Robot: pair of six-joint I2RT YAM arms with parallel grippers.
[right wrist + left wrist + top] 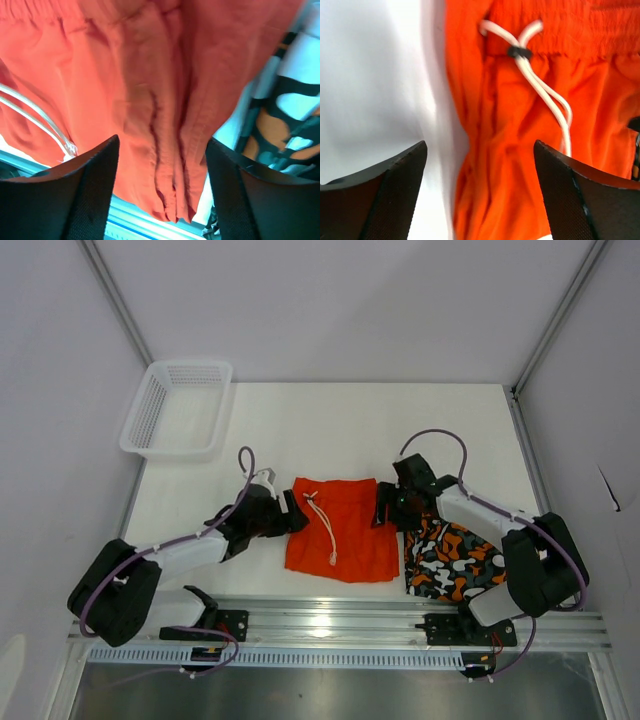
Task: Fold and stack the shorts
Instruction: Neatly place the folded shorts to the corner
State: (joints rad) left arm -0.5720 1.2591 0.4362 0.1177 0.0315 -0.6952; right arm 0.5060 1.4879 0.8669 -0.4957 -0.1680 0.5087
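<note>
Orange shorts (342, 530) lie flat on a white table (330, 430), beside patterned shorts (452, 560). Left gripper (297, 512) and right gripper (383, 508) flank them, both open and empty.

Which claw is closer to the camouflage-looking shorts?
The right gripper is beside the patterned shorts, at their far corner; the left gripper is across the orange shorts, at their opposite edge.

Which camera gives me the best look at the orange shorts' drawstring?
Left wrist: the drawstring fills the frame, black toggle and both cords clear. Top external shows it whole but tiny. Right wrist catches only a blurred stretch at left.
</note>
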